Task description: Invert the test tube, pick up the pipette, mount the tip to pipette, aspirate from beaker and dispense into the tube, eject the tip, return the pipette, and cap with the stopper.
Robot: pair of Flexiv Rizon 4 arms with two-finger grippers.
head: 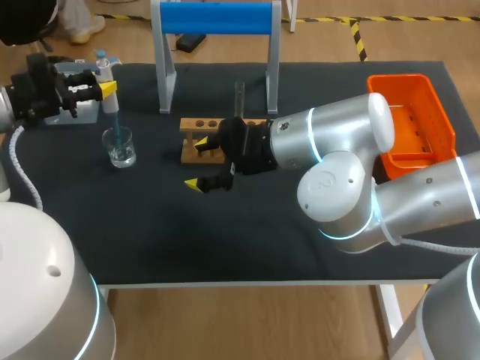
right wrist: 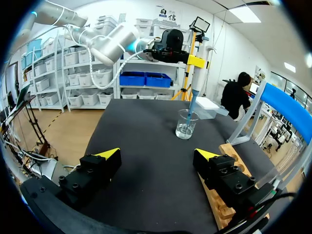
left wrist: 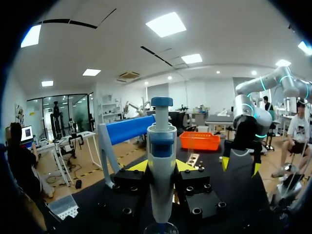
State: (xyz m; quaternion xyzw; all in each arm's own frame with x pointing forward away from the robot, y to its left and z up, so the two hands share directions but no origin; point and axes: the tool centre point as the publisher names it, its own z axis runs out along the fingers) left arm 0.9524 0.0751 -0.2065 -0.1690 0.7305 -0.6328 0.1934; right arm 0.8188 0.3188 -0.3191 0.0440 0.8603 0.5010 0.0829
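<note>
The pipette (head: pixel 106 72) is upright in my left fingers (left wrist: pixel 138 166), which press on its white body from both sides, just below the blue collar. It hangs over the far left part of the bench (head: pixel 225 247), and its thin blue tip reaches down into the mouth of the glass beaker (head: pixel 119 147). There is a little clear liquid in the bottom of the beaker. I cannot tell whether the tip touches it.

My right fingers (right wrist: pixel 108 156) are spread wide with nothing between them. They sit low over the dark bench, near its middle. One finger is at the front edge of the wooden rack (head: pixel 196 126) and the other is out over bare bench. The right wrist view looks straight ahead to the beaker, with the pipette coming down into it from my left arm.

A dark tube (head: pixel 239 96) stands upright at the rack's far side. Behind the rack is a stand with a blue bar (head: pixel 217 16), and an orange basket (head: pixel 420 112) sits at the far right of the bench.
</note>
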